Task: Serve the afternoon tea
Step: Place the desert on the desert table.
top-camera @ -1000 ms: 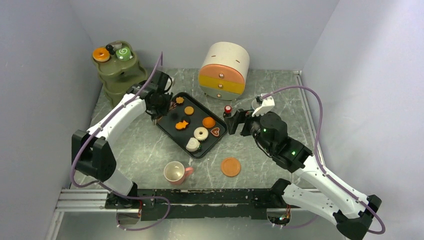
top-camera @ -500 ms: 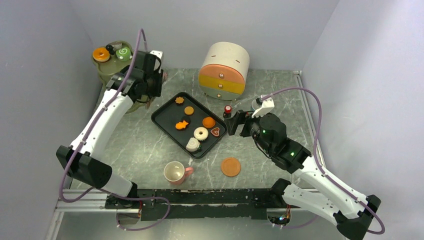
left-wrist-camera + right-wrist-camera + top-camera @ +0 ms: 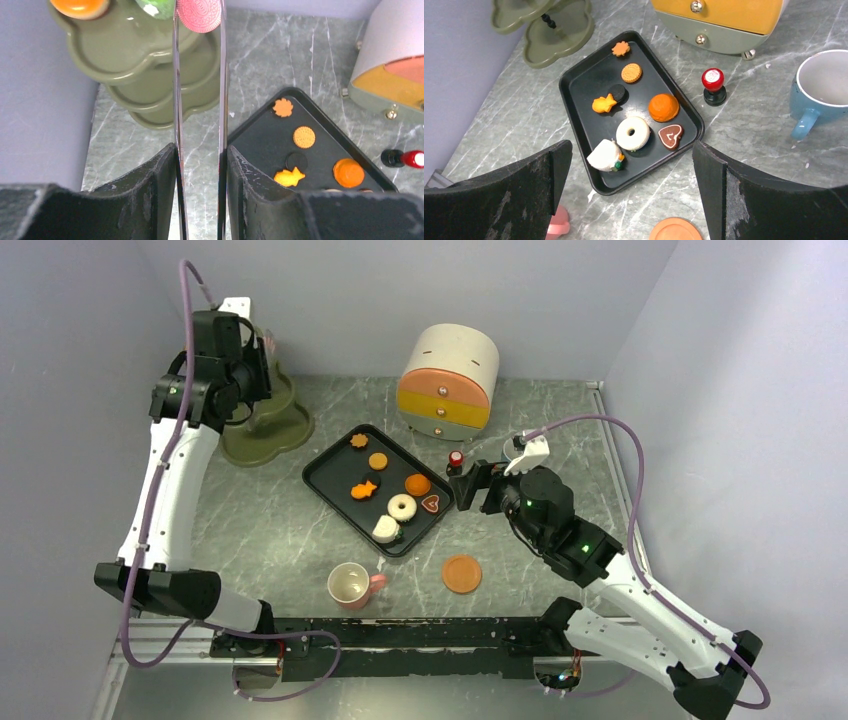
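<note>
Far left, the left gripper (image 3: pixel 200 155) is clamped on metal tongs (image 3: pixel 176 100) pinching a pink cookie (image 3: pixel 199 12) above the olive tiered stand (image 3: pixel 115 47), whose top tier bears an orange doughnut (image 3: pixel 80 5) and a green swirl roll (image 3: pixel 152 6). The white doughnut (image 3: pixel 633 133) and seven other pieces lie unserved on the black tray (image 3: pixel 579 95). The pink cup (image 3: pixel 350 585) and orange saucer (image 3: pixel 461 573) sit apart. The right gripper (image 3: pixel 631 150) hangs with its jaws apart, empty. Serving appears early.

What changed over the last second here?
Left gripper, shut on tongs pinching a pink cookie, rose from the tray's far-left corner back to above the stand's top tier. Right gripper stayed open by the tray; pastries, pink cup and saucer unmoved.
</note>
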You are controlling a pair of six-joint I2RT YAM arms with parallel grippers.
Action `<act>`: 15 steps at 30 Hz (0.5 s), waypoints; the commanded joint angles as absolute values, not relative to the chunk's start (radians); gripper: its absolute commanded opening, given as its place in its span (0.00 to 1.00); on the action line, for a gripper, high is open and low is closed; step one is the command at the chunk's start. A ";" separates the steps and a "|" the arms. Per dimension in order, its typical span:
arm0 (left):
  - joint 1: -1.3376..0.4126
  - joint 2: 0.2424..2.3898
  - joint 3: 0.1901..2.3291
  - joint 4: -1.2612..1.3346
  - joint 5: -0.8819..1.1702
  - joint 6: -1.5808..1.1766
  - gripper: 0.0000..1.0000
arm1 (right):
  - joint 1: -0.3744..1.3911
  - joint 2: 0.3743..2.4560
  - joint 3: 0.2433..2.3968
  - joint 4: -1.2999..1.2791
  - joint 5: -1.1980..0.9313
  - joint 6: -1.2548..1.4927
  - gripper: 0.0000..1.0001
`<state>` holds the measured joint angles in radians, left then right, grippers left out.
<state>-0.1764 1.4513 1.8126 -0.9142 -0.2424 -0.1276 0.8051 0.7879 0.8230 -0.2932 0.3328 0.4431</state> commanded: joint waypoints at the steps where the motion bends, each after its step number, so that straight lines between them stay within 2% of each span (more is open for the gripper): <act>1: -0.135 1.456 1.872 -0.912 -0.239 -0.119 0.42 | 0.801 0.767 0.830 -0.291 0.352 0.434 0.95; 5: -0.111 1.439 1.833 -0.896 -0.318 -0.131 0.43 | 0.801 0.764 0.833 -0.296 0.349 0.439 0.94; 15: -0.041 1.421 1.731 -0.845 -0.324 -0.144 0.43 | 0.800 0.758 0.844 -0.305 0.349 0.443 0.94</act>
<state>-0.0696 1.4464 1.7512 -0.9016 -0.3019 -0.1352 0.8051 0.7761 0.8234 -0.3008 0.3336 0.4438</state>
